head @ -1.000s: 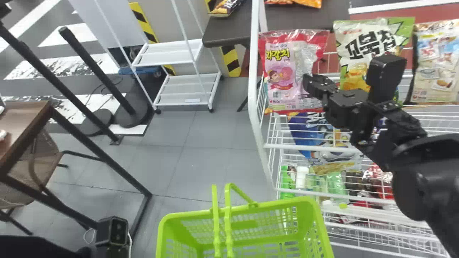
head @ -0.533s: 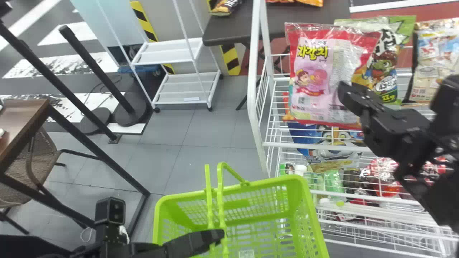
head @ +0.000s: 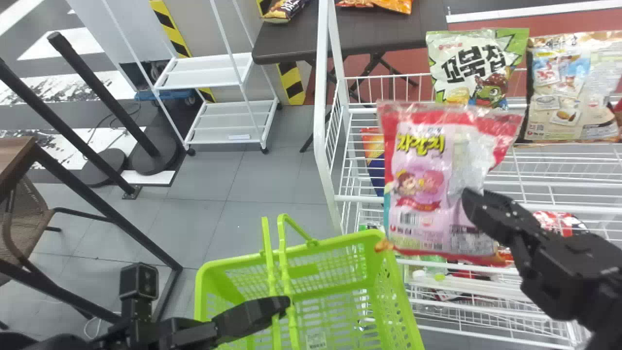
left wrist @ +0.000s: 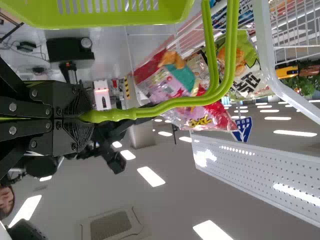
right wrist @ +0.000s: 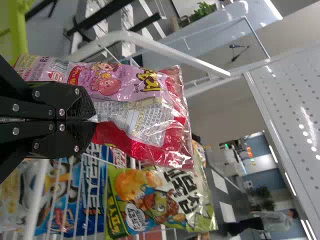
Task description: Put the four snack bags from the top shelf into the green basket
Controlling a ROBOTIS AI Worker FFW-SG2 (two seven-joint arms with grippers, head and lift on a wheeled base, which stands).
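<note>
1. The green basket (head: 340,239) is nearest me, its near side cut off at the bottom of the head view. I count one basket and two handles (head: 285,260).
2. Over the basket, my left pincer (head: 278,306) is clenched on the handles, its fingers hiding the bit they grip.
3. My right pincer (head: 472,200), to the right of the basket and higher, is pinching one pink-and-red snack bag (head: 423,180). That bag hangs by the basket's right rim, outside it; I can't tell whether they touch. My fingers cover part of its side.
4. Beyond the basket, to its right, stands the white wire rack (head: 320,146), cut off at the right. Two bags I can make out well are up on its top shelf: a green-and-white one (head: 466,63) and a beige one (head: 566,92), farther right from the basket. A red sliver (head: 618,108) past them is too cropped to name.
5. Lower on the rack, past the basket, one blue bag (head: 376,172) is mostly hidden behind my pink one.
6. Farthest beyond the basket are one dark table (head: 301,43), its bags cropped so I can't count them surely, and one white cart (head: 209,73) to its left.
</note>
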